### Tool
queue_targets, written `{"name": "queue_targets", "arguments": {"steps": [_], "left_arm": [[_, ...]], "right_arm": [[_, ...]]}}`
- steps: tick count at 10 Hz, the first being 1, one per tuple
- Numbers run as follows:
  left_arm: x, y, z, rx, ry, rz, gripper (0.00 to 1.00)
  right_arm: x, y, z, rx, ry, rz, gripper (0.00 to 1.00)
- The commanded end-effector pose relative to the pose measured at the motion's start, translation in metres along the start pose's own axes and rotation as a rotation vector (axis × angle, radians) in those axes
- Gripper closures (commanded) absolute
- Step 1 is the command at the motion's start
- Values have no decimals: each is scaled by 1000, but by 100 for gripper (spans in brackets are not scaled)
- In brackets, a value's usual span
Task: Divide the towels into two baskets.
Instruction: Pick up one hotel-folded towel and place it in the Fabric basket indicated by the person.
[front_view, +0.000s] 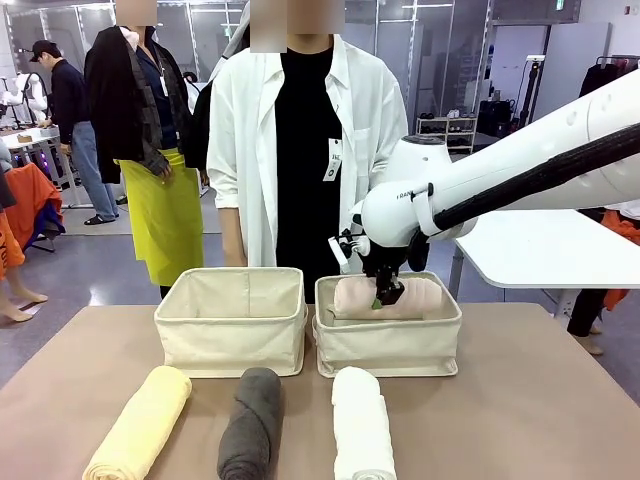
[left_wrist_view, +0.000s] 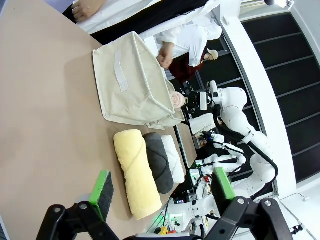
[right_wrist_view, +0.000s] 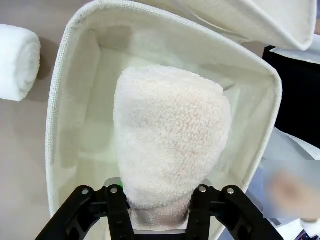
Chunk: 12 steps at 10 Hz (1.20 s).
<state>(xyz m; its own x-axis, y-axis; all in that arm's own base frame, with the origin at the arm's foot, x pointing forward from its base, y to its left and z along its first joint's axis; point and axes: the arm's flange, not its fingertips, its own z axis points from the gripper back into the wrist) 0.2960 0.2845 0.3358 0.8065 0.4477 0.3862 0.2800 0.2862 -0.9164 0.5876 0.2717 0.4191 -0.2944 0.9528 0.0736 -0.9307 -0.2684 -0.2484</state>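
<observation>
Right pincer (front_view: 388, 292) clamped narrow on the pale pink rolled terry towel (front_view: 425, 297), gripping near the middle of its length. The roll lies lengthwise inside the cream canvas rectangular basket (front_view: 390, 350) under that arm, its top about level with the rim. Whether it rests on the basket floor: cannot tell.

Right wrist view: pink roll (right_wrist_view: 170, 135) runs away from the pincer (right_wrist_view: 160, 202) down the middle of that basket (right_wrist_view: 62, 110), apart from both long walls.

Second identical cream basket (front_view: 232, 335) just beside it on the robot's left; nothing seen inside.

On the brown counter (front_view: 520, 400), near side of the pink towel's basket: white towel roll (front_view: 362, 425) straight in front, dark grey roll (front_view: 250, 425) further left, pale yellow roll (front_view: 140, 425) furthest left.

Left pincer (left_wrist_view: 162, 180) wide, empty, hanging above the counter well to the left of that basket.

Step in hand, as I judge it: letting go of the pink roll. To do it well:
- Lower until the roll bears its own weight, then open fully.
- Lift straight up, so the green pads do not catch the terry loops.
- Keep off the soft walls; they look likely to fold if brushed.
</observation>
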Motion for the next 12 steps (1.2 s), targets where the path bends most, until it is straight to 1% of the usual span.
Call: {"name": "queue_targets", "arguments": {"steps": [1, 2, 3, 4, 5, 6, 8, 9, 10, 11, 12], "left_arm": [[-1, -2, 3, -10, -3, -11, 0], [-1, -2, 3, -10, -3, -11, 0], [-1, -2, 3, -10, -3, -11, 0], [-1, -2, 3, -10, -3, -11, 0], [-1, -2, 3, -10, -3, -11, 0], [-1, -2, 3, -10, -3, -11, 0], [-1, -2, 3, -10, -3, -11, 0], [-1, -2, 3, -10, -3, -11, 0], [-1, -2, 3, -10, -3, -11, 0], [-1, -2, 3, -10, -3, -11, 0], [-1, -2, 3, -10, -3, -11, 0]], "right_arm": [[7, -4, -2, 25, 58, -24, 63], [6, -3, -4, 29, 57, -33, 35], [4, -2, -3, 33, 59, -45, 29], [3, -1, -1, 38, 60, -52, 1], [3, 1, 2, 43, 52, -60, 0], [3, 3, 4, 51, 76, -70, 0], [2, 13, 12, 39, 67, -102, 0], [-2, 26, 21, 21, 25, -148, 0], [-10, 53, 35, -6, -8, -201, 4], [0, 5, 11, 37, 49, -92, 4], [0, 5, 11, 37, 49, -92, 4]]}}
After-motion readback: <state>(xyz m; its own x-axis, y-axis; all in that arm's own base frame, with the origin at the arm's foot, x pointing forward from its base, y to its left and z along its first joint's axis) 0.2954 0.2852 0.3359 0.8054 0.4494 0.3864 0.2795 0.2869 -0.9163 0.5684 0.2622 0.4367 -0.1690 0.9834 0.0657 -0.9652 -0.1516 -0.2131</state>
